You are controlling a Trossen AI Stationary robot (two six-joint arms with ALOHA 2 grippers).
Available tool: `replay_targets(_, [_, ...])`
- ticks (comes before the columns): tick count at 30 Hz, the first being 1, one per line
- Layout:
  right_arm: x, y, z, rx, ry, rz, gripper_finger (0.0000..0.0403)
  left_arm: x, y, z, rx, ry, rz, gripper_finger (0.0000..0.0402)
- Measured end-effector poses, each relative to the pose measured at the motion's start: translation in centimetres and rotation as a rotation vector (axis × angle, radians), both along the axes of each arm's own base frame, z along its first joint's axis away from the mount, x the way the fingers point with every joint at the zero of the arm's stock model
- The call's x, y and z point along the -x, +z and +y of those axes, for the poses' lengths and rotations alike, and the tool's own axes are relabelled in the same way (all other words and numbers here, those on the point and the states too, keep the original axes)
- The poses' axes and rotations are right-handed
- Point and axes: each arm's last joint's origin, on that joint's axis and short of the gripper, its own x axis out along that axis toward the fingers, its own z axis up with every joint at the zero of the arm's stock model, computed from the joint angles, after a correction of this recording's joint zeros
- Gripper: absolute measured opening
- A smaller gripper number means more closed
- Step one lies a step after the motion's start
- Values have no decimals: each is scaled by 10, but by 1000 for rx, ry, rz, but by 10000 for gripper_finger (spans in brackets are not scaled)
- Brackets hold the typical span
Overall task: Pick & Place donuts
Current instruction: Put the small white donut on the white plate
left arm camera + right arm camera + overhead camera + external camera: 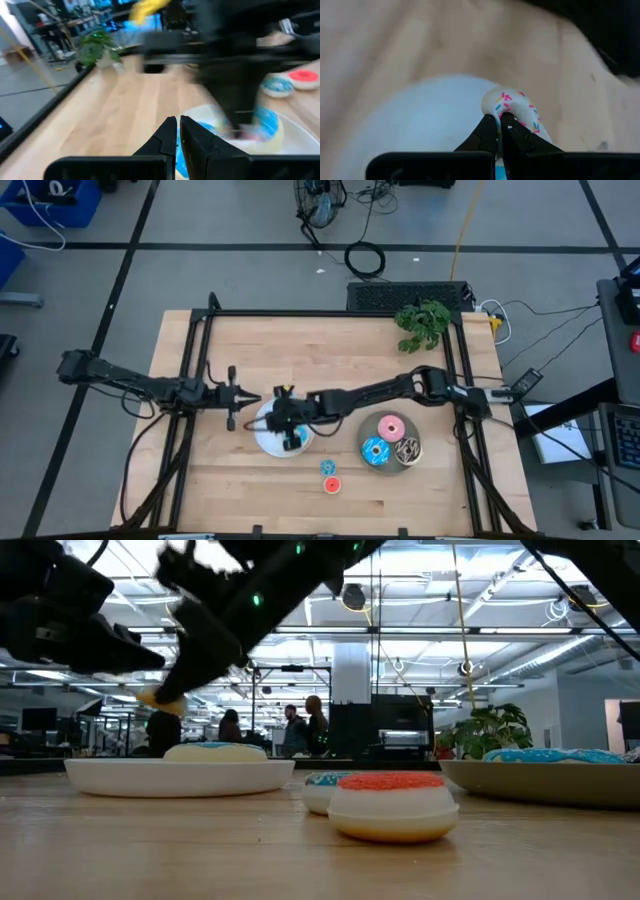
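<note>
A white plate [268, 442] left of the table's middle carries a blue-iced donut [215, 752]. My right gripper [499, 117] reaches over this plate from the right, shut, with its tips at the edge of a pale sprinkled donut [515, 107]. My left gripper [178, 121] hovers level just left of the plate [300, 145], shut and with nothing in it. A grey plate [400, 470] on the right holds a pink donut [390, 426], a blue one [375, 450] and a brown one [407, 448]. Two small donuts, blue [327, 467] and red [332, 485], lie on the wood near the front. My right gripper's shut fingertips [492, 122] slant down from the table's right and end at the near rim of the sprinkled donut [506, 116] over the white plate. I cannot tell whether they touch it.
A potted plant [423, 323] stands at the far right corner. Black frame rails [190, 380] run along the table's left, right and far sides. Bare wood lies in front of the left arm and behind the plates. People stand in the room beyond the table.
</note>
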Motion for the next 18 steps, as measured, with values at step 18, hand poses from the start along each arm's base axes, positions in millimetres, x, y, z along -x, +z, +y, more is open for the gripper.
replay_targets(18, [-8,-21,3,-102,86,-5,2,4,5,-14,-42,27,-48,31])
